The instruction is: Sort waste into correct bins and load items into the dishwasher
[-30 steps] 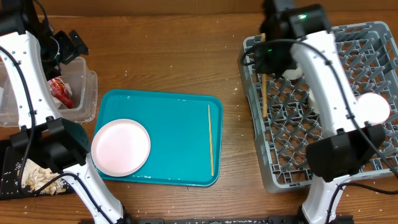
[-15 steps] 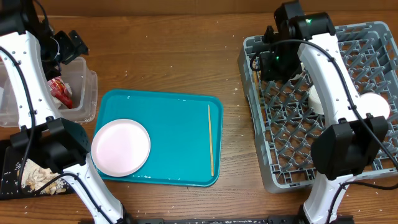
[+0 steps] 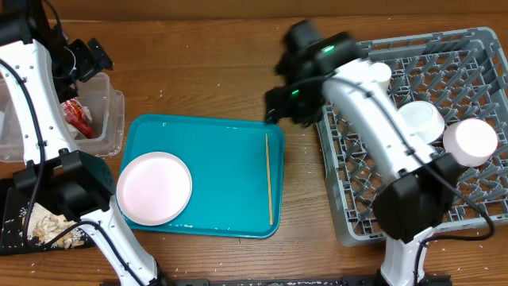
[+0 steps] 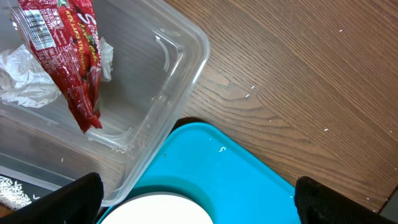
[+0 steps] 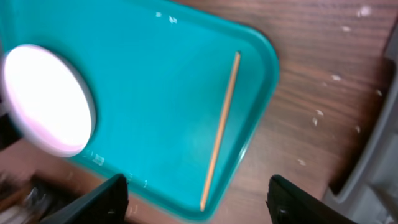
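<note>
One wooden chopstick (image 3: pixel 269 179) (image 5: pixel 221 134) lies along the right side of the teal tray (image 3: pixel 222 159). The pink plate (image 3: pixel 155 187) (image 5: pixel 46 99) sits at the tray's left. My right gripper (image 3: pixel 286 103) (image 5: pixel 199 205) hovers open and empty over the tray's right edge, and the chopstick's end lies well below its fingers (image 5: pixel 106 199). My left gripper (image 3: pixel 83 59) (image 4: pixel 199 211) stands wide open above the clear tub (image 3: pixel 99 127) (image 4: pixel 168 74), which holds the red wrapper (image 4: pixel 68 56) and white tissue (image 4: pixel 25 84). A white bowl (image 3: pixel 419 119) and cup (image 3: pixel 470 141) sit in the grey rack (image 3: pixel 357 191).
A black tray (image 3: pixel 12 202) at the front left holds pale scraps (image 3: pixel 48 222) and rice grains. The rack's grey rim (image 5: pixel 379 155) stands close to the right of my right gripper. Bare wooden table (image 3: pixel 206 71) lies behind the teal tray.
My right arm has swung left from over the rack's left side to the teal tray's right edge, and its jaws have opened. The chopstick seen under it in the rack earlier no longer shows.
</note>
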Available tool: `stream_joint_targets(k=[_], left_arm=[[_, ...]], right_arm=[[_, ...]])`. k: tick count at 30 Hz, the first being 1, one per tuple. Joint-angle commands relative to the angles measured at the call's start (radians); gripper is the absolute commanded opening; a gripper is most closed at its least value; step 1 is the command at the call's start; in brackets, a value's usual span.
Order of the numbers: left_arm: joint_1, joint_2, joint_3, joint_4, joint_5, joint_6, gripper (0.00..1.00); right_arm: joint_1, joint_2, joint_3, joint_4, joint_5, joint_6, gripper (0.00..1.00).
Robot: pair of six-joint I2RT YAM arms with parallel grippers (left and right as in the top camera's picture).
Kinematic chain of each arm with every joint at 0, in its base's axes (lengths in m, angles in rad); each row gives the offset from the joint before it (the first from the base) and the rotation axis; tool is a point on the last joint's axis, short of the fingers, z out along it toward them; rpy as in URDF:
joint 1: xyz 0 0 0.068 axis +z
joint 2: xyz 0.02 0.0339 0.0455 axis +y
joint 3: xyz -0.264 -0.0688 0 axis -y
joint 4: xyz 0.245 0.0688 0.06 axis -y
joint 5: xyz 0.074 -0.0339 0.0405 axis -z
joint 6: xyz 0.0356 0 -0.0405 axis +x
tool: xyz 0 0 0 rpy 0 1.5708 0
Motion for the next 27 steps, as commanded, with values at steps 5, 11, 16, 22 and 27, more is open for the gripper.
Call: stream_joint_targets(k=[5, 11, 16, 22, 27], left_arm=[[-0.007, -0.009, 0.013, 0.002, -0.009, 0.016, 1.0], [-0.007, -0.009, 0.013, 0.002, -0.009, 0.015, 1.0], [-0.007, -0.009, 0.013, 0.002, -0.009, 0.015, 1.0], [-0.007, -0.009, 0.013, 0.002, -0.009, 0.016, 1.0], [-0.007, -0.009, 0.013, 0.002, -0.009, 0.016, 1.0]], right_arm=[[0.151, 0.066, -0.204, 0.142, 0.203, 0.282, 0.74], [0.16, 0.068, -0.421, 0.302, 0.127, 0.247, 0.68], [0.166, 0.068, -0.496, 0.378, 0.11, 0.247, 0.65], [0.167, 0.069, -0.505, 0.416, 0.114, 0.256, 0.53], [0.167, 0.07, -0.548, 0.448, 0.211, 0.319, 0.29]])
